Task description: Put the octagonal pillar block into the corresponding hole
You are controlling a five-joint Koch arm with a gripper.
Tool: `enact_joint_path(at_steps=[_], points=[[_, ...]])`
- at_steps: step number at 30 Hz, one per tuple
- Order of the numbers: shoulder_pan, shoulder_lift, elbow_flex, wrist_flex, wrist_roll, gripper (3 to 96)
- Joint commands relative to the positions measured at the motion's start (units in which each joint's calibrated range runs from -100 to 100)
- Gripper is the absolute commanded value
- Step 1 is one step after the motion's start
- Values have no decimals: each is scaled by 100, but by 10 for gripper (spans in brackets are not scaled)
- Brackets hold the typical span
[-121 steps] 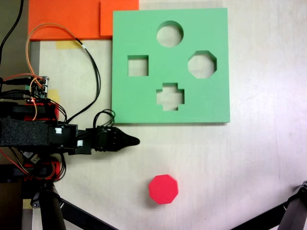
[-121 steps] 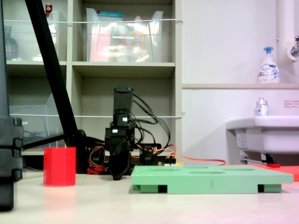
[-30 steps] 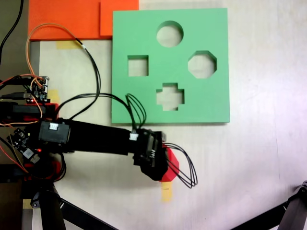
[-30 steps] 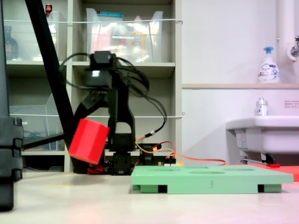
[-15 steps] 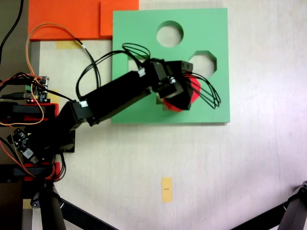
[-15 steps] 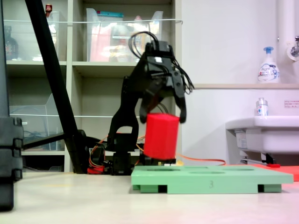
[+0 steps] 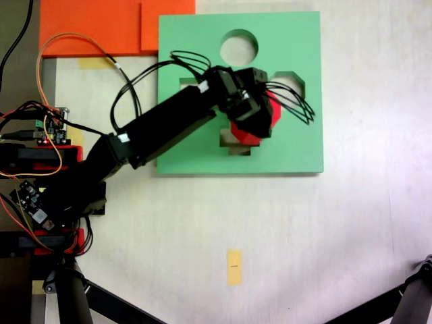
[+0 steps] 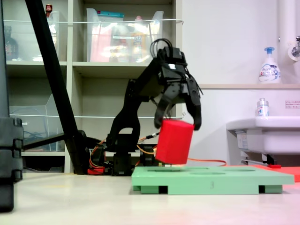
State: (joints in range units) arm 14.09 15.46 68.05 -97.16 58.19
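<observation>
We see the hand [image 8: 179,123] clamped on the octagonal pillar block [image 8: 174,141], which hangs tilted below its fingers, lifted over the green foam board [image 7: 304,145] beside the corresponding hole [image 7: 291,79].

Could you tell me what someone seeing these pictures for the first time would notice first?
The eye goes first to the bright red octagonal pillar block, held tilted in the black pincer just above the green foam board in the second exterior view. In the first exterior view it hangs between the cross-shaped cutout and the octagonal hole, over neither squarely. A small yellow tag lies alone on the pale table below.
</observation>
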Motion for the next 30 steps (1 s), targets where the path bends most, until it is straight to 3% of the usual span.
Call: enact_joint_path(at_steps=[1, 19, 30], points=[[34, -177, 393, 804, -244, 383], [215, 912, 393, 2875, -249, 383], [322, 1136, 393, 2634, 200, 384]])
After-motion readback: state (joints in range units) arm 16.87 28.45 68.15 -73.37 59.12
